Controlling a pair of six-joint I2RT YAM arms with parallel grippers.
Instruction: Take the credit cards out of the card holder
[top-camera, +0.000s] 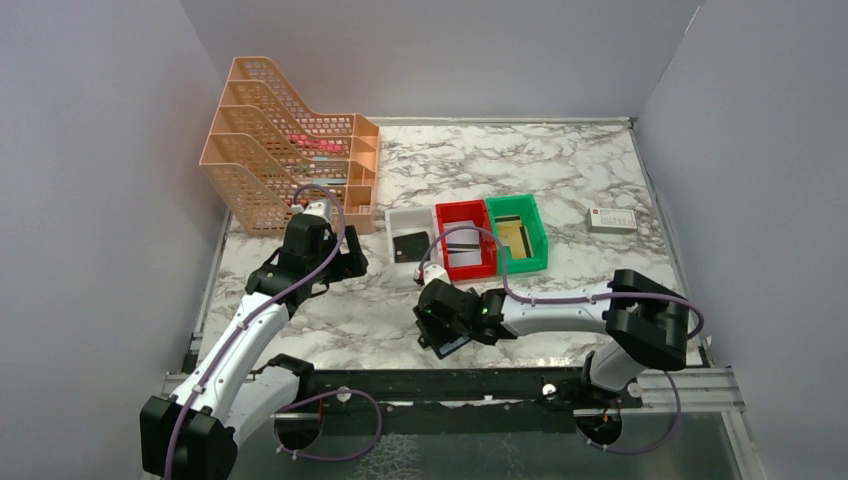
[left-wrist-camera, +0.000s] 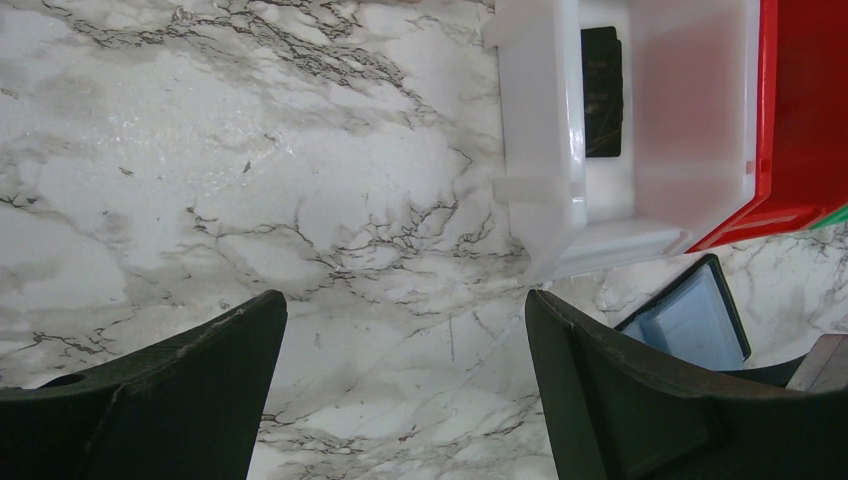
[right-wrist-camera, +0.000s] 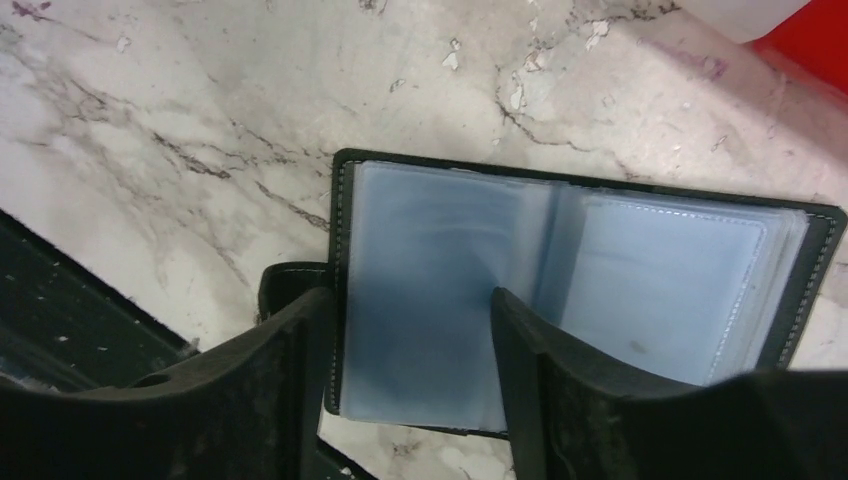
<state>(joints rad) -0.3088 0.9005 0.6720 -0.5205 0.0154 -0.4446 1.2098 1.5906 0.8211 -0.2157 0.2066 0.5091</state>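
While my right tool (right-wrist-camera: 405, 300) straddles the open card holder (right-wrist-camera: 650, 270), half-open, grip uncertain, I should pin one leaf steadily; my left tool (left-wrist-camera: 400, 300) hangs wide open, empty.

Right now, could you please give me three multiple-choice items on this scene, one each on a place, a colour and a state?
1. Where does the tan-gold card lie?
A) white bin
B) green bin
C) red bin

2. Which colour is the middle bin of the three?
A) red
B) blue
C) yellow

3. How is the card holder?
A) folded shut
B) lying open
C) standing on edge

Answers:
1 B: the top view shows the tan-gold card inside the green bin.
2 A: the red bin sits between the white bin and the green bin.
3 B: the right wrist view shows its blue-grey sleeves spread flat.
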